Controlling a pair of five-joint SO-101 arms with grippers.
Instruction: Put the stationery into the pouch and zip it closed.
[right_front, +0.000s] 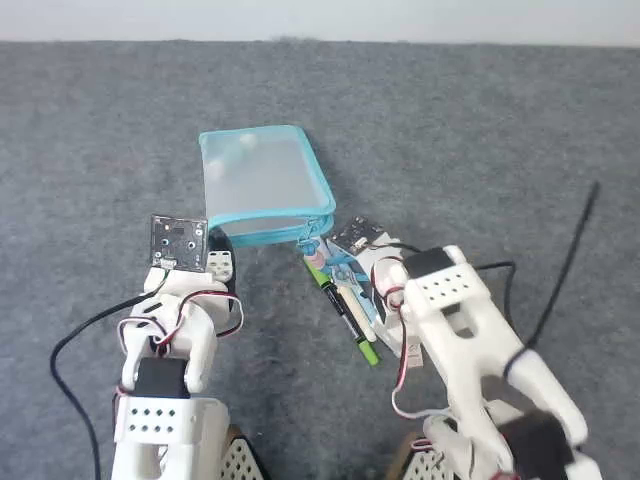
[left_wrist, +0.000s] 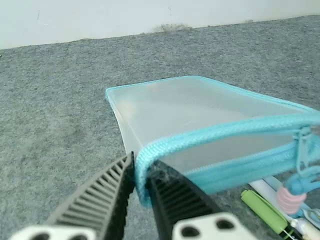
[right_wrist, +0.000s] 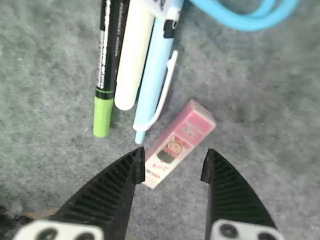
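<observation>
A translucent pouch (right_front: 262, 180) with a teal zipper lies mid-table. My left gripper (right_front: 224, 248) is at its near left corner, shut on the teal zipper edge (left_wrist: 150, 155) of the pouch (left_wrist: 190, 112). Beside the pouch's near right corner lie a green-tipped black marker (right_front: 352, 330), a white pen (right_wrist: 132, 55) and a light blue pen (right_wrist: 156, 65), side by side. My right gripper (right_wrist: 172, 159) hangs open just above a pink eraser (right_wrist: 179, 142), which lies between the fingers. In the high view the right gripper (right_front: 352, 262) is by the pens' near ends.
The zipper pull with a pink bead (left_wrist: 287, 198) and a teal loop (right_wrist: 245, 17) hangs at the pouch's right corner, close to the pens. Grey felt (right_front: 500, 130) covers the table. Black cables (right_front: 570, 260) trail beside both arms.
</observation>
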